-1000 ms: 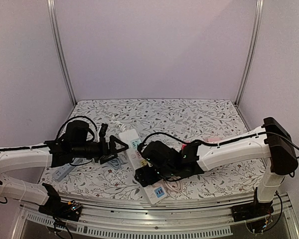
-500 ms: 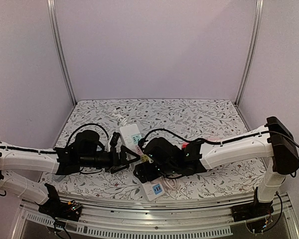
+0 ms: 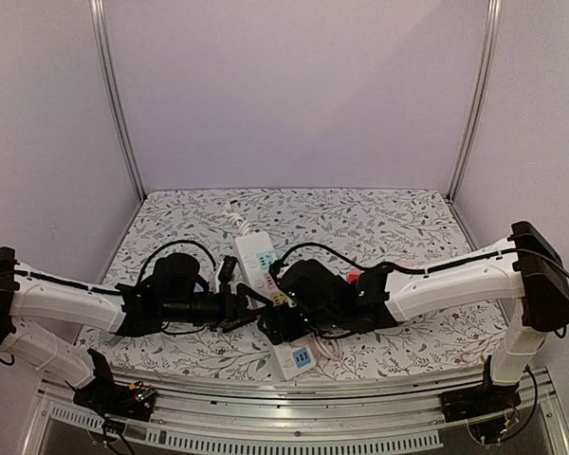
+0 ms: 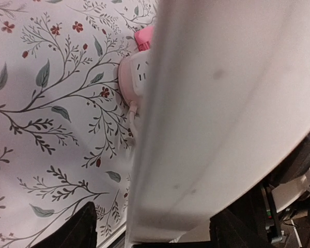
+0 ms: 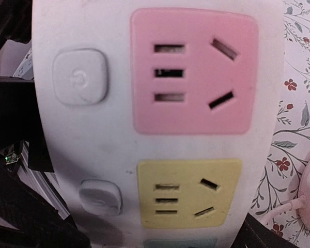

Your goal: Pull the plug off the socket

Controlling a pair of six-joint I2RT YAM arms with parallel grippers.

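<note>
With the power strip [image 3: 254, 254] between its parted fingers, the left gripper [image 3: 244, 305] should close squarely before pulling, while the right gripper [image 3: 273, 322] spans the strip, grip unclear.

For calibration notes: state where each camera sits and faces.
Top external: above, behind the bases, over the table; both arms, left gripper, right gripper.
Left wrist: low beside the power strip, facing its side; own fingertips below.
Right wrist: directly above the strip's pink socket; own fingers at corners.
Shared: both wrist views show the round pink adapter.
</note>
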